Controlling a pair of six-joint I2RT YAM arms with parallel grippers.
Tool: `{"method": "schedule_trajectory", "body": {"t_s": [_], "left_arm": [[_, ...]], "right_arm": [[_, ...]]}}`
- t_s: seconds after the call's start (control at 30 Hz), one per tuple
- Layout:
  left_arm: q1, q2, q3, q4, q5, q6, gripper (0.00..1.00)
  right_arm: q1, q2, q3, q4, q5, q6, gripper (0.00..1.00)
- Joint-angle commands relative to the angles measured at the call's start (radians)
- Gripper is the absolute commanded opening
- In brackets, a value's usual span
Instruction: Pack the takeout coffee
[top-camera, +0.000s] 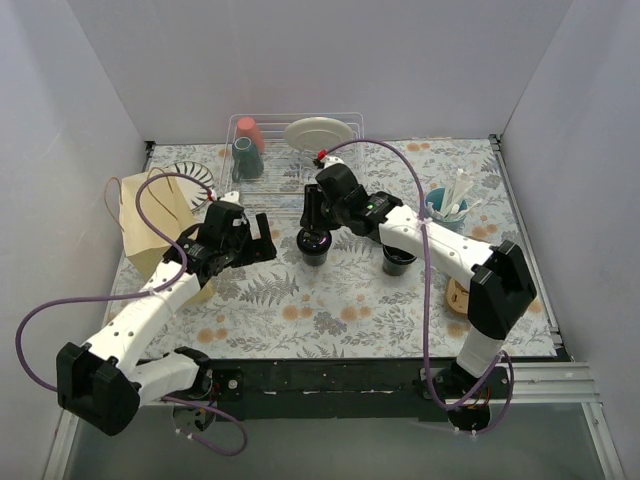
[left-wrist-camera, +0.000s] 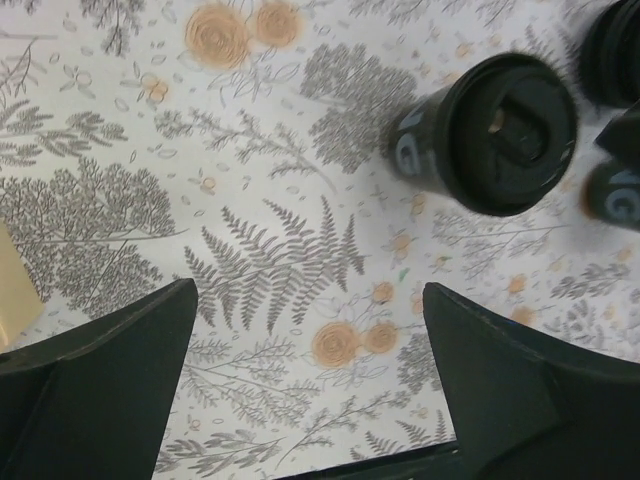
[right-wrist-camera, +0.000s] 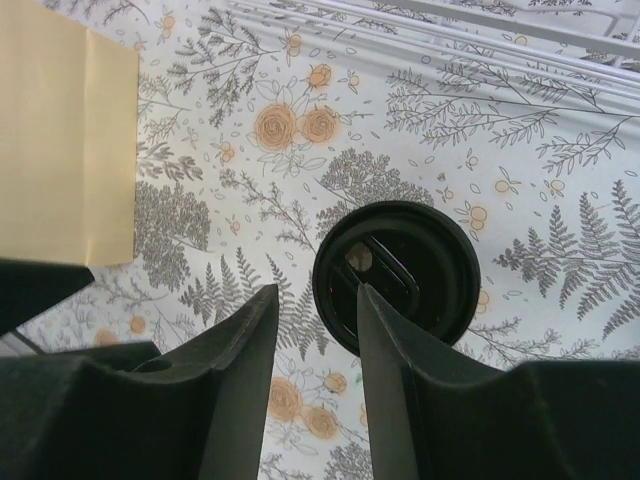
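The takeout coffee is two small black cups. The lidded cup (top-camera: 315, 244) stands mid-table, and in the right wrist view the lidded cup (right-wrist-camera: 400, 275) shows its ringed lid from above. The other cup (top-camera: 398, 260) stands to its right. My right gripper (top-camera: 313, 220) hovers just over the lidded cup. In its wrist view the right gripper (right-wrist-camera: 315, 300) is open, with the lid's left edge between the fingers and one finger overlapping the lid. My left gripper (top-camera: 258, 240) is wide open left of the lidded cup (left-wrist-camera: 500, 130); in its wrist view the left gripper (left-wrist-camera: 310, 290) is empty.
A brown paper bag (top-camera: 155, 225) stands at the left, behind my left arm; the bag (right-wrist-camera: 65, 150) also shows in the right wrist view. A light-blue cup of white sticks (top-camera: 446, 207) is at the right. A dish rack (top-camera: 345, 150) at the back holds tumblers and a plate.
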Motion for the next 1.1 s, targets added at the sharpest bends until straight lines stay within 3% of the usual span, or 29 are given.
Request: {"method": "schedule_trajectory", "body": {"t_s": [0.0,0.17,0.83,0.93,1.07], "left_arm": [[-0.003,-0.068,-0.087,0.031,0.018,0.055,0.98],[-0.003,-0.094,-0.108,0.051,0.054,0.076,0.98],[-0.003,-0.184,-0.191,0.142,0.093,0.09,0.98],[-0.003,-0.172,-0.191,0.14,0.093,0.093,0.98],[-0.003,-0.165,-0.19,0.142,0.093,0.096,0.98]], "right_arm": [[0.037,0.074,0.117,-0.054,0.136,0.054,0.46],[0.057,0.14,0.167,-0.118,0.233,0.079,0.45],[0.079,0.272,0.28,-0.202,0.197,0.113,0.36],[0.084,0.28,0.288,-0.216,0.217,0.114,0.32],[0.085,0.283,0.289,-0.216,0.231,0.084,0.19]]}}
